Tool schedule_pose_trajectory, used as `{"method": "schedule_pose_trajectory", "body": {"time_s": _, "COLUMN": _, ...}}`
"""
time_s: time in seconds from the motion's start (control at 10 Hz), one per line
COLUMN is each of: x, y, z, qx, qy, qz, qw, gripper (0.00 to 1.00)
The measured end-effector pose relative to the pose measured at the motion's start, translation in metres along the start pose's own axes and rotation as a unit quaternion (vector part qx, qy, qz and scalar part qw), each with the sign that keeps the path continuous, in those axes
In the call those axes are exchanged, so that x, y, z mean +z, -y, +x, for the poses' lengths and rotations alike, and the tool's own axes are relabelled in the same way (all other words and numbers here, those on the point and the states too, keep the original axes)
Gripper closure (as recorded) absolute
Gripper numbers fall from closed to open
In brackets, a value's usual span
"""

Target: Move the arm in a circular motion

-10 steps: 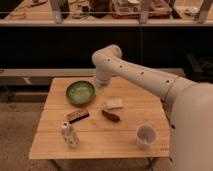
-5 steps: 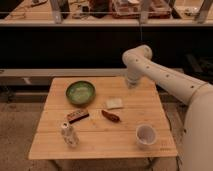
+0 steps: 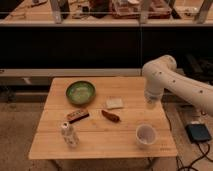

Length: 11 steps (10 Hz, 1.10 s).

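Cream-white and built of thick rounded tube segments speckled with small dark dots, the arm point(image 3: 187, 91) reaches in from the right. It bends at a bulbous elbow and drops to a short pale tip. That tip, the gripper point(image 3: 151, 103), hangs over the right edge of the wooden table point(image 3: 100, 144); whether it is open or closed cannot be told. The arm likely handles as a stiff, heavy mass, and nothing needs taking hold of, since the circle is its own sweep. Just left of the gripper lies a white pad point(image 3: 114, 103), and nearer the camera stands a white cup point(image 3: 145, 135).
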Motion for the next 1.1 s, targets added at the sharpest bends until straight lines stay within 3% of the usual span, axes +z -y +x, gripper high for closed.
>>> {"method": "schedule_pose_trajectory", "body": {"time_s": 0.3, "x": -0.035, "y": -0.083, "z": -0.056, "qx": -0.051, "qy": 0.047, "qz": 0.003, "qw": 0.9976, "gripper": 1.0}}
{"method": "schedule_pose_trajectory", "body": {"time_s": 0.4, "x": -0.044, "y": -0.103, "z": -0.08, "qx": -0.068, "qy": 0.066, "qz": 0.0, "qw": 0.9955, "gripper": 1.0}}
{"method": "schedule_pose_trajectory", "body": {"time_s": 0.6, "x": -0.052, "y": -0.141, "z": -0.14, "qx": -0.109, "qy": 0.108, "qz": -0.015, "qw": 0.9881, "gripper": 1.0}}
{"method": "schedule_pose_trajectory", "body": {"time_s": 0.8, "x": -0.055, "y": -0.153, "z": -0.197, "qx": -0.143, "qy": 0.149, "qz": -0.022, "qw": 0.9782, "gripper": 1.0}}
{"method": "schedule_pose_trajectory", "body": {"time_s": 0.9, "x": -0.061, "y": -0.145, "z": -0.242, "qx": -0.168, "qy": 0.179, "qz": -0.019, "qw": 0.9693, "gripper": 1.0}}
{"method": "schedule_pose_trajectory", "body": {"time_s": 1.1, "x": -0.068, "y": -0.113, "z": -0.288, "qx": -0.199, "qy": 0.199, "qz": -0.005, "qw": 0.9597, "gripper": 1.0}}
